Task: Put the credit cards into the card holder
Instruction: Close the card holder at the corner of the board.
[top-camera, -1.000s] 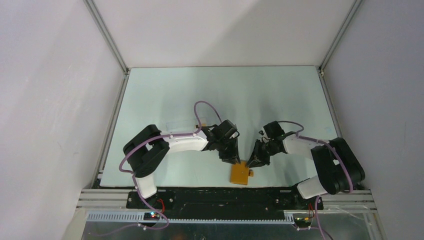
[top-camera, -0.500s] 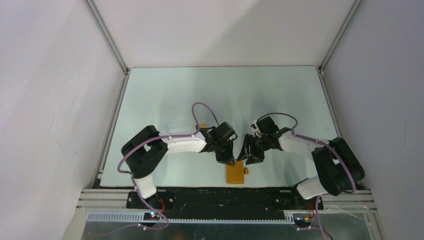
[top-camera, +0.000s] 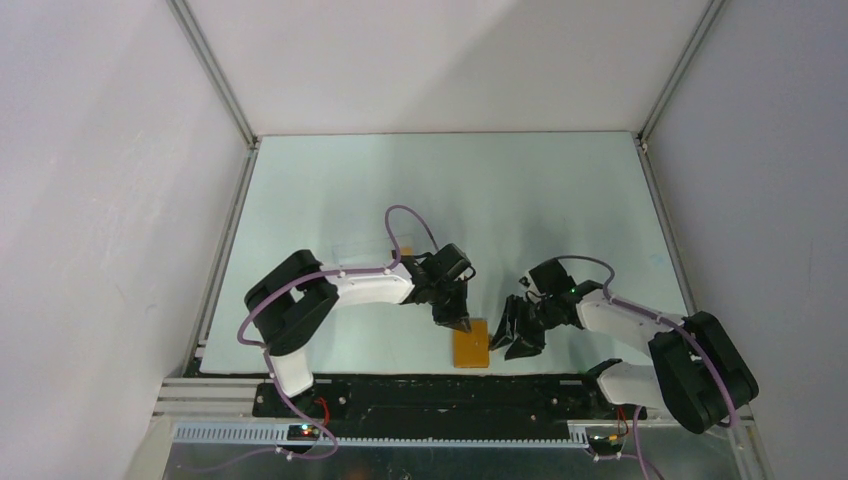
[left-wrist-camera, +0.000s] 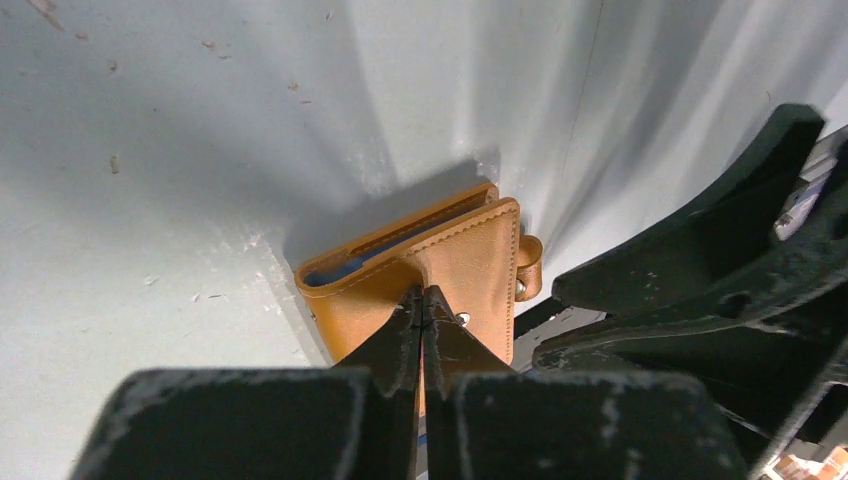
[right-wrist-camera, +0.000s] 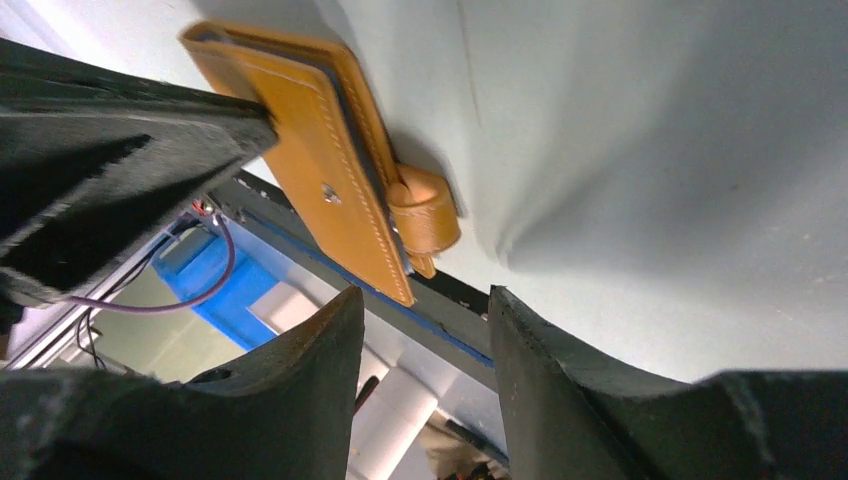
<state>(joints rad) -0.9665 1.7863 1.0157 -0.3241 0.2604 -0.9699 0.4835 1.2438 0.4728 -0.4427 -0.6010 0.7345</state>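
Observation:
The card holder (top-camera: 471, 346) is an orange-mustard wallet lying folded shut at the table's near edge, with a strip of blue lining (left-wrist-camera: 345, 268) showing at its open side. Its tab clasp (right-wrist-camera: 425, 208) sticks out on the right. My left gripper (left-wrist-camera: 422, 293) is shut, its tips resting on the wallet's top flap (left-wrist-camera: 470, 255) with nothing between them. My right gripper (right-wrist-camera: 425, 296) stands open just right of the wallet (right-wrist-camera: 310, 130), apart from it. In the top view the left gripper (top-camera: 462, 325) is over the wallet's far end and the right gripper (top-camera: 512, 337) is beside it. The credit cards are hidden.
A clear plastic case (top-camera: 358, 244) lies faintly visible on the table behind the left arm. The table's front edge and the black base rail (top-camera: 440, 392) run right under the wallet. White walls enclose the pale table (top-camera: 450, 190).
My right gripper has opened and pulled back to the right, off the wallet. My left gripper has closed its jaws over the wallet, which now lies straighter.

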